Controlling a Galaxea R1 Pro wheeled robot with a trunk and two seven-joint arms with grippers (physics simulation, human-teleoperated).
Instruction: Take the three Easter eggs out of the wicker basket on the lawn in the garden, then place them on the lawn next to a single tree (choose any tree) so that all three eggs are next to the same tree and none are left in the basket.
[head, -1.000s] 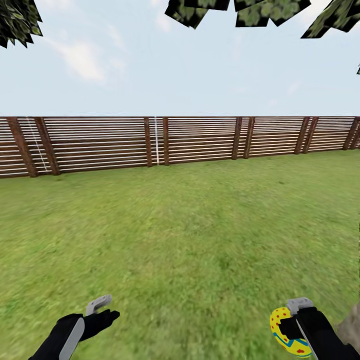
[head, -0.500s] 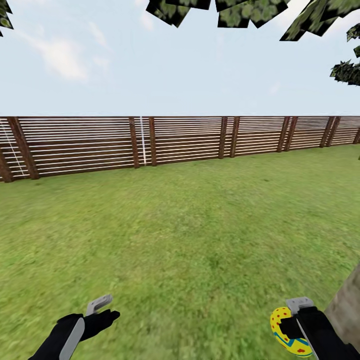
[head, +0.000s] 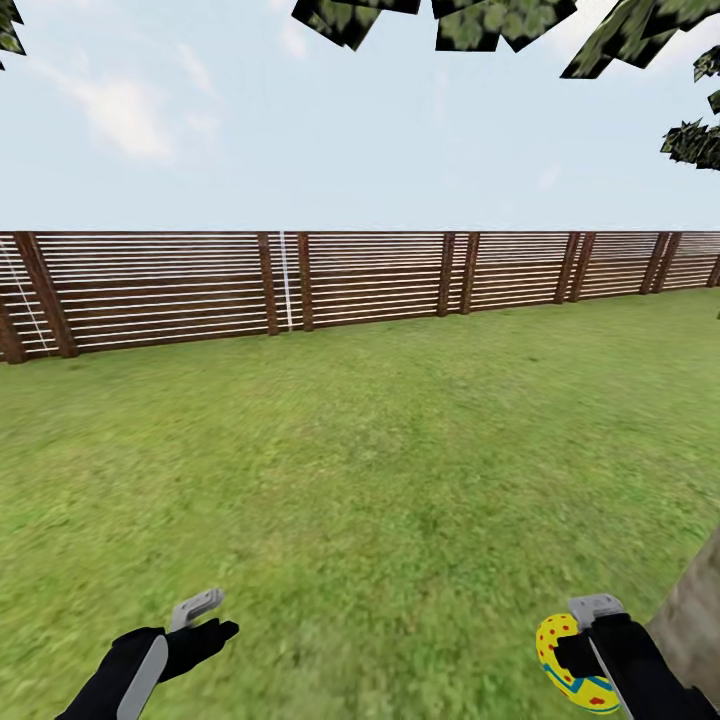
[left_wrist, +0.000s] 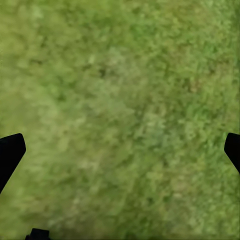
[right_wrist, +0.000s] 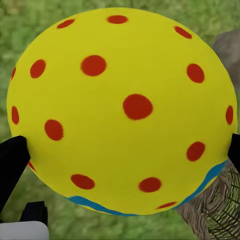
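Comparing with half a second ago, the view is unchanged: the right gripper is clamped on an egg beside the tree trunk, ready for placing; the left gripper is spread empty.

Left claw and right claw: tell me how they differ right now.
The right claw is shut on an Easter egg, yellow with red dots; the left claw is open and holds nothing. The right claw sits beside the tree trunk, while the left claw hangs over bare lawn. Both are black, held low over the grass.
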